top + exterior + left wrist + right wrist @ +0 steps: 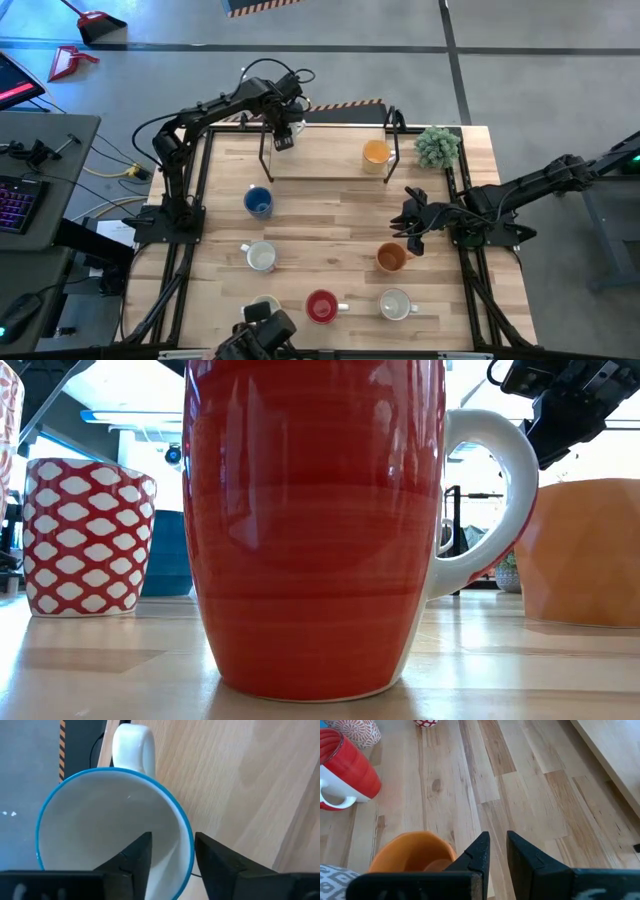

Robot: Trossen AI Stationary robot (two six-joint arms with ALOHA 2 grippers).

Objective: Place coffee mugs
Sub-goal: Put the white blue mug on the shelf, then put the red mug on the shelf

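From above, the left gripper (284,137) hangs over the shelf's (330,178) left end at the table's (340,230) far side; the right gripper (412,222) hovers beside the orange mug (390,258). Low down, a red mug (315,525) fills the foreground. The left wrist shows parted fingers (137,862) straddling the rim of a blue-rimmed white mug (112,827), not clamping it. The right wrist shows fingers (479,852) nearly together, empty.

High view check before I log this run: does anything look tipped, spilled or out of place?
Nothing stands out. The mugs in view sit upright: the yellow-orange mug on the raised shelf, the blue mug, the red mug and others spaced over the table. No spill shows.
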